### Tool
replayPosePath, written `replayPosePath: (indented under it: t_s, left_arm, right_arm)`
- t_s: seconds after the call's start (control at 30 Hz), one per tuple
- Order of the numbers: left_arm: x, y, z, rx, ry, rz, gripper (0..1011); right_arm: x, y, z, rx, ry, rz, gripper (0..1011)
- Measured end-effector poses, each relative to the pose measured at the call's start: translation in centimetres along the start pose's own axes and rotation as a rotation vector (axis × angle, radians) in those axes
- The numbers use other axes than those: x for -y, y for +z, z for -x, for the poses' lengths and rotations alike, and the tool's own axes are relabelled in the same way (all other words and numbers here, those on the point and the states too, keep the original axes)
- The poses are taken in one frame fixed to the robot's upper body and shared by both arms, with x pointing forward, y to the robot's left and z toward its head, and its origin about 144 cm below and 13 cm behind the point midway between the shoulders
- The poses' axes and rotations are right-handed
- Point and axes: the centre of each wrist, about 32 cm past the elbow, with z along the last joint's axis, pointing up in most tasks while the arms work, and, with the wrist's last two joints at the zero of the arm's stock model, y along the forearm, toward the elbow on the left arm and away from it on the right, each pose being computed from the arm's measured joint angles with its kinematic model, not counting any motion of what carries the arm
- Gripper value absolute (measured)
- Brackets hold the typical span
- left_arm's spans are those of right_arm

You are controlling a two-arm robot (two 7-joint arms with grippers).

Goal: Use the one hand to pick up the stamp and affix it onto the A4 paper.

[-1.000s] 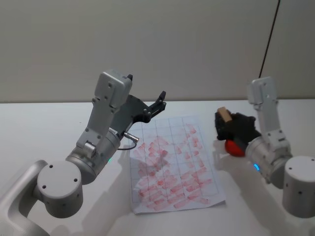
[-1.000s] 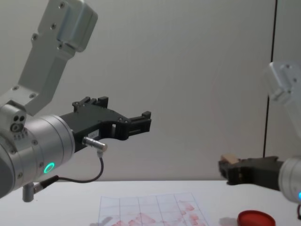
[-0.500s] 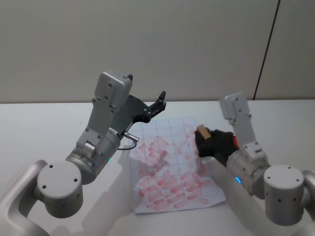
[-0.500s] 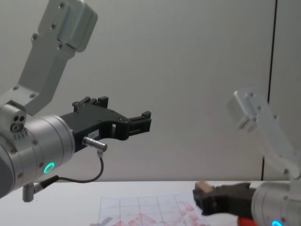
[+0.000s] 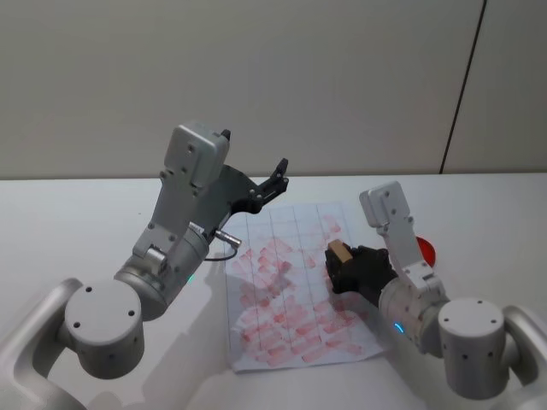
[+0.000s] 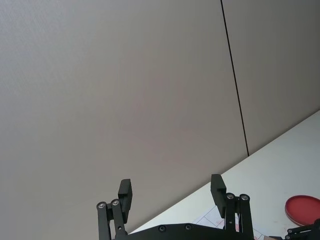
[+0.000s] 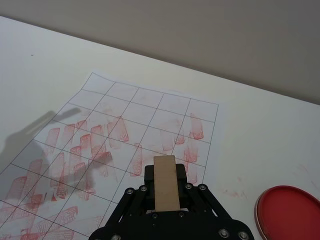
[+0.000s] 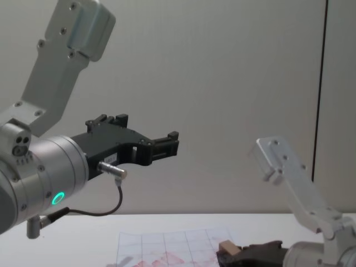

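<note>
The right gripper [image 5: 336, 266] reaches in low over the right part of the paper [image 5: 272, 301], its black jaws closed on the stamp [image 7: 165, 183]. The stamp is a small tan wooden block, clamped on both sides between the jaws, and its plain end points forward past them. In the right wrist view this end stands over the gridded sheet among the red marks, near the sheet's right edge. In the chest view the block sits close above the paper, but I cannot tell whether its lower face touches the sheet. The paper lies flat on the white table [image 5: 77, 224] between the two arms. Most of its squares carry blotchy red prints, though a few along the far row are blank or nearly so. The round red ink pad [image 7: 290, 214] lies on the table just off the paper's right edge, apart from the stamp and beside the right arm. The left gripper [image 6: 171, 192] hangs well above the table over the paper's far left corner, pointing toward the wall. Its two fingers are spread wide with nothing between them. The left arm's shadow falls across the left side of the sheet.
</note>
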Motion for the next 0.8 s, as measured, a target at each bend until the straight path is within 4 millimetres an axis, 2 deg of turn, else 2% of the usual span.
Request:
replayPosePath:
  t_s: [0.8]
  left_arm:
    - [0.0,0.0,0.0,0.0,0.0,0.0,1001]
  right_arm:
    - [-1.7,-1.2,0.2,0.003,0.017,0.063,220]
